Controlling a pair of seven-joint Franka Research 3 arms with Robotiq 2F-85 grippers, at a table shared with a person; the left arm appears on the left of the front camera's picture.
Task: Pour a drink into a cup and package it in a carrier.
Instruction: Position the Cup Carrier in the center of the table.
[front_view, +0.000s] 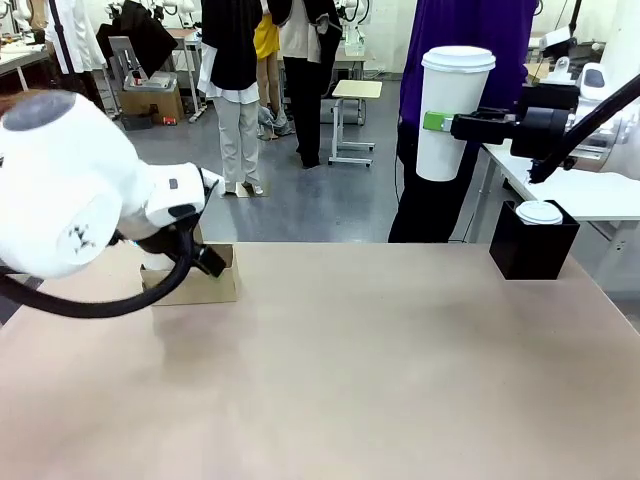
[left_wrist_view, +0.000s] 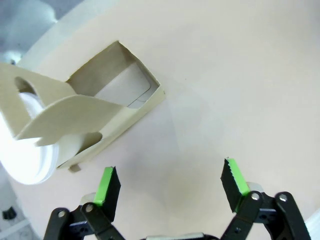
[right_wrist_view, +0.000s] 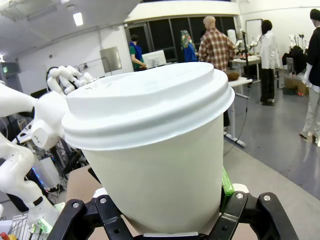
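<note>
My right gripper (front_view: 441, 124) is shut on the tall white paper cup (front_view: 456, 95), which wears a white lid and hangs upright high above the table's far right. In the right wrist view the cup (right_wrist_view: 160, 165) sits between the fingers (right_wrist_view: 227, 182). The drink is hidden. The brown cardboard carrier (front_view: 205, 282) stands at the table's far left, partly behind my left arm. My left gripper (left_wrist_view: 171, 182) hovers open over bare table just beside the carrier (left_wrist_view: 107, 107). One of its compartments is empty, and a white round lid (left_wrist_view: 22, 155) shows in the other.
A black cube-shaped box (front_view: 533, 243) with a short lidded white cup (front_view: 539, 212) in it stands at the far right edge. A person in purple (front_view: 455, 25) stands behind the table (front_view: 380, 370). A white table is at right.
</note>
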